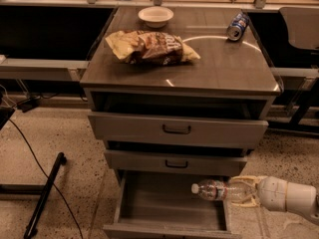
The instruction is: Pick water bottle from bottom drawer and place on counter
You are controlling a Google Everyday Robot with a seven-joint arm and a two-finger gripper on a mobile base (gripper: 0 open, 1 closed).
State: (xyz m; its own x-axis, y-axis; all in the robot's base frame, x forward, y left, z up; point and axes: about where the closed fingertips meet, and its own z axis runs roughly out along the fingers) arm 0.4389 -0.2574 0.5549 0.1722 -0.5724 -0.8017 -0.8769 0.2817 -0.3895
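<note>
i count one water bottle (pixel 217 190), and my claw (pixel 244 191) has it: the two pale fingers sit above and below its base end, clamped on it. the claw reaches in from the lower right, just beside the cabinet's right front corner. the bottle lies level with its white cap pointing left, over the right side of the open bottom drawer (pixel 164 203). i can't tell whether it touches the drawer's wall.

there are three drawers in all. the top drawer (pixel 129 126) and the middle drawer (pixel 134 159) each carry one dark handle and are pulled out a little. the bottom one is out furthest.

on the bench (pixel 224 68) i count three things: one white bowl (pixel 155 15) at the back, one crumpled chip bag (pixel 152 46) left of centre, and one blue soda can (pixel 237 26) lying on its side near the back right corner, well apart from the other two. one black cable (pixel 35 156) runs over the speckled floor (pixel 75 193) at the left.
</note>
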